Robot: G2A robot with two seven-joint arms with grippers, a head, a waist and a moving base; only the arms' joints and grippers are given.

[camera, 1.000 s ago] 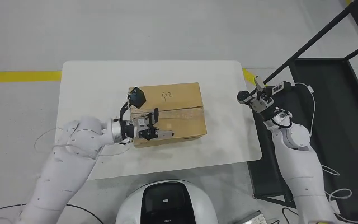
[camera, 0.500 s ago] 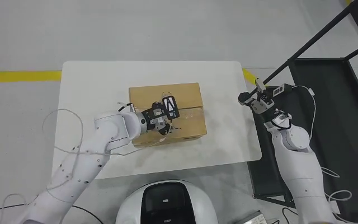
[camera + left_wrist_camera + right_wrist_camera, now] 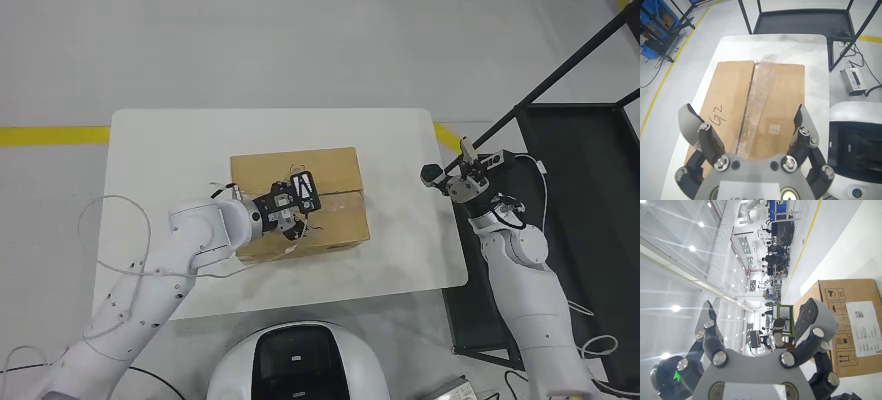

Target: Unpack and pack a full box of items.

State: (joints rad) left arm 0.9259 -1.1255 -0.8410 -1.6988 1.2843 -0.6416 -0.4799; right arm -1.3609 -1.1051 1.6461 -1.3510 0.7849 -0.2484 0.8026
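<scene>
A closed brown cardboard box [image 3: 330, 190] [image 3: 761, 91] stands in the middle of the white table [image 3: 160, 160], its top seam sealed with clear tape [image 3: 761, 89]. My left gripper [image 3: 292, 208] [image 3: 745, 119] hangs open over the box's middle, with nothing between its fingers. My right gripper [image 3: 450, 180] [image 3: 761, 313] stands open and empty past the table's right edge, raised and pointing past the box, out across the room.
A black metal rack [image 3: 580, 180] stands right of the table, close behind my right arm. A grey power brick [image 3: 853, 82] with cables lies on the floor. Bare table surface surrounds the box on every side.
My left arm swung from the box's front left edge over its top, the gripper turning to face along the seam. The right gripper turned slightly.
</scene>
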